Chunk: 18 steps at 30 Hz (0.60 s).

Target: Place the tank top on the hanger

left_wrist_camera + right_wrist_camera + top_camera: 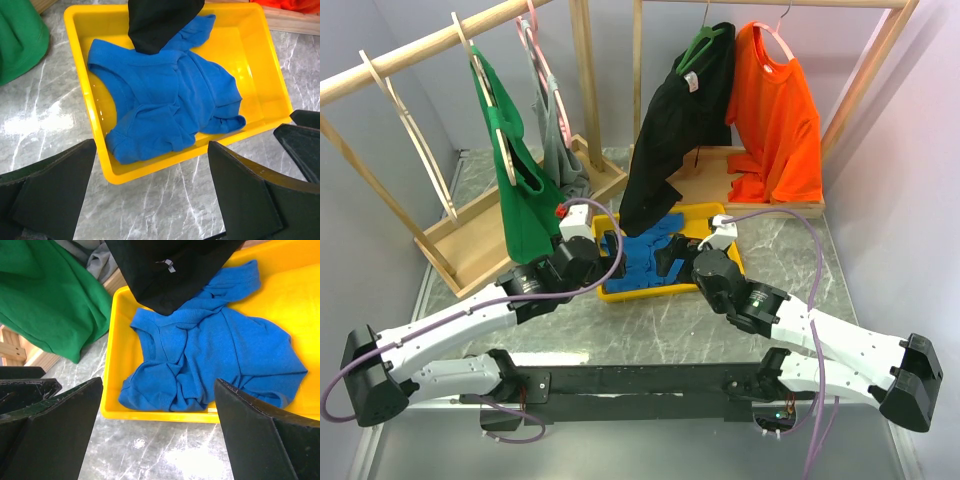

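Your blue tank top (170, 105) is lying crumpled in the yellow tray (150, 170), with the hem of the hanging black shirt (160, 25) draped over its far end. Both claws sit at the tray's near edge, left gripper (150, 195) and right gripper (160, 435), each spread wide and gripping nothing. The empty wooden hanger (420, 150) hangs on the left rack (410, 55), well apart from the tray.
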### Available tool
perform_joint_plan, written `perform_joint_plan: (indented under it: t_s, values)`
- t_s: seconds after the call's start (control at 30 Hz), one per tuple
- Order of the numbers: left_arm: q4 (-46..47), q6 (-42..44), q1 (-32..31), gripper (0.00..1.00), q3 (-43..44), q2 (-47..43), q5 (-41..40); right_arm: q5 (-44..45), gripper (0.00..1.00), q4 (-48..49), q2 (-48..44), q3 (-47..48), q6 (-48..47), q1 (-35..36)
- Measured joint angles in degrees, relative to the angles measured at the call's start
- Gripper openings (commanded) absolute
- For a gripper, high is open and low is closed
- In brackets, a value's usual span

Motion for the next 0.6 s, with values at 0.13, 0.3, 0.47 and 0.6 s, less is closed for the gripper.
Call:
perform_joint_plan:
  t_s: [0.13,0.3,0.47,0.6]
  values:
    - [-0.1,0.0,0.0,0.99,-0.5,-1.0,0.0,0.0,1.00,0.1,0.4,0.0,-0.3,0.0]
    - [-0.2,0.0,0.0,1.00,-0.5,-1.7,-0.1,-1.3,1.00,0.2,3.8,1.1,-0.8,-1.0]
    - [-0.5,-0.2,0.0,0.99,-0.5,-1.9,-0.1,-6.9,1.00,-0.5,10.2,4.7,-1.1,-5.8]
    - [-2.1,-0.4,0.0,0.99,-0.5,-1.7,-0.6,-10.1,1.00,-1.3,16.1,9.5,-1.6,-10.0]
